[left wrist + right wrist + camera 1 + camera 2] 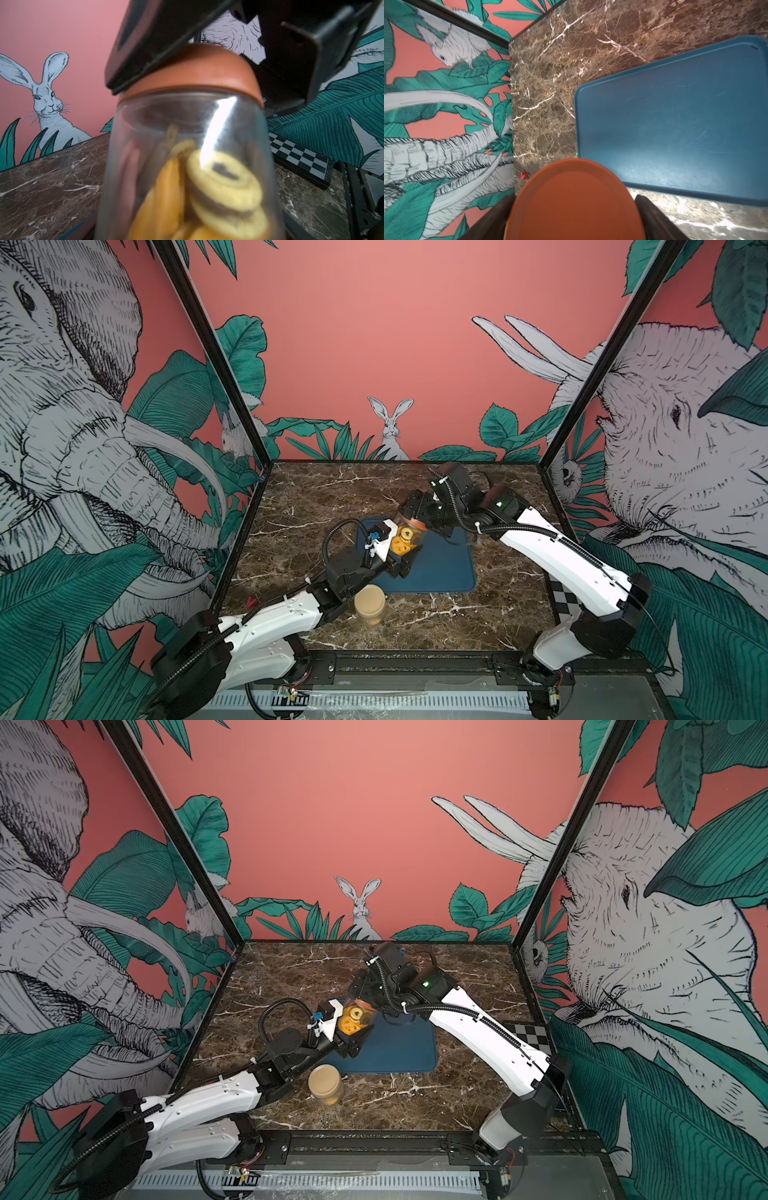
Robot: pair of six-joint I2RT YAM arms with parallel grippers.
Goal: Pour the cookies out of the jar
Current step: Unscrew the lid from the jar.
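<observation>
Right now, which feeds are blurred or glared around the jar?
Left wrist view: the jar fills the frame out of focus, a white glare streak down its glass, cookies soft. Right wrist view: the orange lid is blurred up close, the blue tray sharp. Both top views: evenly lit, jar small.

Light is bright and even, shadows soft; both top views bow at the edges. Close against the black fingers (145, 52) of the right gripper (209, 68), the clear plastic jar (187, 128) and its yellow ring-shaped cookies (224, 187) blur, streaked by white glare. Between those fingers the round orange-brown lid (575, 203) is soft; beyond, the flat blue tray (675, 124) is sharp.
</observation>
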